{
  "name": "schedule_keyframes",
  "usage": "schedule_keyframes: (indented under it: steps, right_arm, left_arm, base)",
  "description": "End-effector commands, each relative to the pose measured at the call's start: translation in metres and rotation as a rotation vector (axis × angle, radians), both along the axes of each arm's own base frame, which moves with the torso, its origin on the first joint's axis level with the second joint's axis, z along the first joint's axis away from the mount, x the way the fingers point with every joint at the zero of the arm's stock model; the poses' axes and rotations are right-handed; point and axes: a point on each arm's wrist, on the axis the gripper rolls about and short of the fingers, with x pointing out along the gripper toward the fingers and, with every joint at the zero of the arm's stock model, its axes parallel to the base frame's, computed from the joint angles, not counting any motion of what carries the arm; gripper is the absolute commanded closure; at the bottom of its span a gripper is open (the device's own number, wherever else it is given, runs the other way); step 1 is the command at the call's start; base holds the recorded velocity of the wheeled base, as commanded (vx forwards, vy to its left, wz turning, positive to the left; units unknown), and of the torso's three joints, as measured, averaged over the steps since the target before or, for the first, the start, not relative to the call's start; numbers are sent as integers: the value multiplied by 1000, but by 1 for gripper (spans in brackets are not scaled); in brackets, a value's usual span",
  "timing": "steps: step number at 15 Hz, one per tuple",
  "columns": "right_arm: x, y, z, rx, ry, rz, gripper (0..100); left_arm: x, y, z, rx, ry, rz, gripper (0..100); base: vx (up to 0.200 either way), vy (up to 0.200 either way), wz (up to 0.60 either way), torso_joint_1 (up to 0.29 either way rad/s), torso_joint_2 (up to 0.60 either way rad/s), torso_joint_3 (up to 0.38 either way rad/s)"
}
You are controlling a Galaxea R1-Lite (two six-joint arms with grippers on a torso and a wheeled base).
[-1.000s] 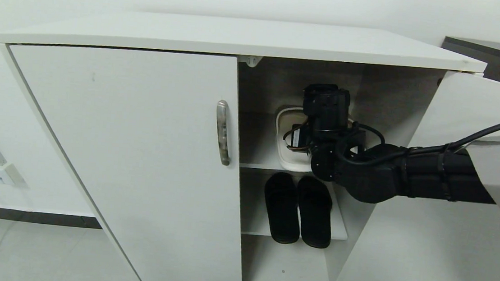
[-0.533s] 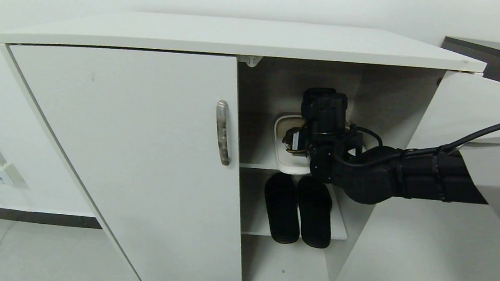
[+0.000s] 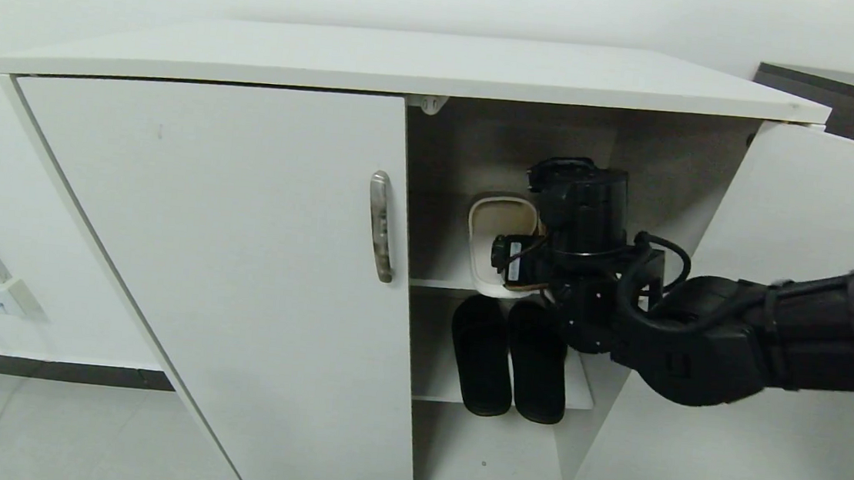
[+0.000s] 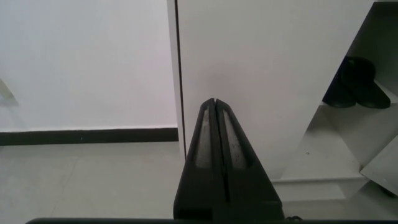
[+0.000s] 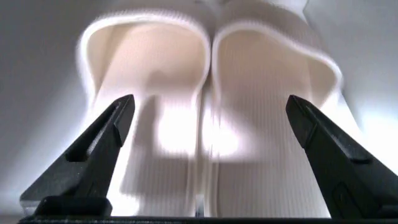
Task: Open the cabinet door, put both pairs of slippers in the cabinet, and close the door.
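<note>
A low white laminate cabinet (image 3: 412,61) with two doors is seen against a pale wall. Its left door (image 3: 225,253), fitted with an upright metal bar handle (image 3: 379,226), is shut; its right door (image 3: 810,188) is swung wide open. On the cabinet's upper shelf (image 3: 437,260) a pair of cream-white ribbed slippers (image 5: 211,118) is laid side by side, touching. On the middle shelf (image 3: 577,392) just below, a pair of black slippers (image 3: 509,359) is set side by side, reaching the shelf's front edge.
</note>
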Motion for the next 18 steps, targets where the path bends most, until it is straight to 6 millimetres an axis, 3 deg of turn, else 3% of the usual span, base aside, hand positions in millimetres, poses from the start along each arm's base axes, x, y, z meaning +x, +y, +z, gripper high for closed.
schedule_keyframes:
  steps: [1,2,6,10,11,18]
  right_arm:
    - [-37,-11,17,26,-26,52,0]
    - [-57,-17,15,27,-25,87,0]
    - [-98,-34,0,32,-10,219,0]
    - [-113,-44,-20,33,-2,277,0]
    - [-114,-45,-24,41,-7,288,100]
    - [-114,-44,-29,29,-4,300,100]
  left_arm:
    - [0,0,0,0,1,1,100]
    - [0,0,0,0,1,1,100]
    - [0,0,0,0,1,1,100]
    - [0,0,0,0,-1,1,100]
    - [0,0,0,0,1,1,100]
    - [0,0,0,0,1,1,100]
  base:
    - [0,0,0,0,0,0]
    - [0,0,0,0,0,0]
    - [0,0,0,0,0,0]
    - [0,0,0,0,0,0]
    - [0,0,0,0,0,0]
    - [0,0,0,0,0,0]
